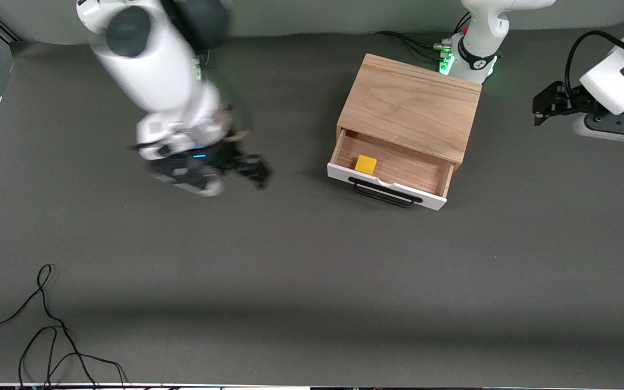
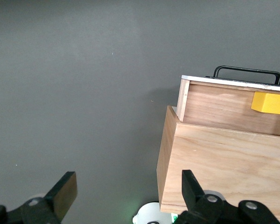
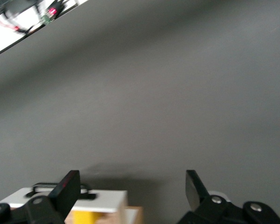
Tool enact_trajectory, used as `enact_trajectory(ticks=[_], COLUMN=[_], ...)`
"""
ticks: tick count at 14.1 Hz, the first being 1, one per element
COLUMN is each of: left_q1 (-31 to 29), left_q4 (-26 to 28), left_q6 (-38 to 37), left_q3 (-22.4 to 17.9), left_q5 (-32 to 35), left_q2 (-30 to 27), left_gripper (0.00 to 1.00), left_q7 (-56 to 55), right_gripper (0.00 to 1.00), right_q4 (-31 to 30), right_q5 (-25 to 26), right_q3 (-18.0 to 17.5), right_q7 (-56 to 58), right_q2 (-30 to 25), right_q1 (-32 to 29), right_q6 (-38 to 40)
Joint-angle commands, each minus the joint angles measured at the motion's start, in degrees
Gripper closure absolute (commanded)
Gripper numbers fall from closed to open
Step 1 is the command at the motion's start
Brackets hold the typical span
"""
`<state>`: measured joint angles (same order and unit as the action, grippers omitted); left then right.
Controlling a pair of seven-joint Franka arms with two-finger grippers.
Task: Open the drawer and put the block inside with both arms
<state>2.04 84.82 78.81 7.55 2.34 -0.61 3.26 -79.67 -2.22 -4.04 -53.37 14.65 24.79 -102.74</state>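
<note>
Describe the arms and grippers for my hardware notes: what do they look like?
Both arms are glossy white with dark grey joint caps. The right gripper is black with a small blue light on its white wrist block. The left gripper is black too, with a black cable looping above it. The left arm's base glows green.

The front camera hangs high, facing the robots, bases at twelve o'clock. Each wrist camera looks past its own hand onto the bench (image 1: 312, 281); all three share the open drawer (image 1: 393, 172) (image 2: 233, 105) (image 3: 74, 198).
</note>
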Motion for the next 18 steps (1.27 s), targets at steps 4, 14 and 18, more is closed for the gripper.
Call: enact_trajectory(ticks=[4,14,18], left_q1=[0.9,0.7,0.9], left_q4=[2.1,1.6,1.6], left_q6=[2.3,2.2,2.0], left_q3=[-2.7,-2.3,-2.3], left_q5=[0.2,0.2,0.2], left_q2=[-1.7,-1.2,-1.1], left_gripper=[0.00,0.00,0.00], left_q7=[0.8,0.1,0.1], right_gripper=[0.00,0.00,0.00], right_q4=[-13.8,-15.2,-12.4], right_q5=[-1.7,-1.8,-1.8], right_q3=[-0.2,-0.5,-0.7], right_q7=[27.6,50.4,50.6], right_q2=[-14.4,-16.5,-15.3], right_q1=[-19.3,-31.2,-30.6], right_q6=[3.0,8.7,13.4])
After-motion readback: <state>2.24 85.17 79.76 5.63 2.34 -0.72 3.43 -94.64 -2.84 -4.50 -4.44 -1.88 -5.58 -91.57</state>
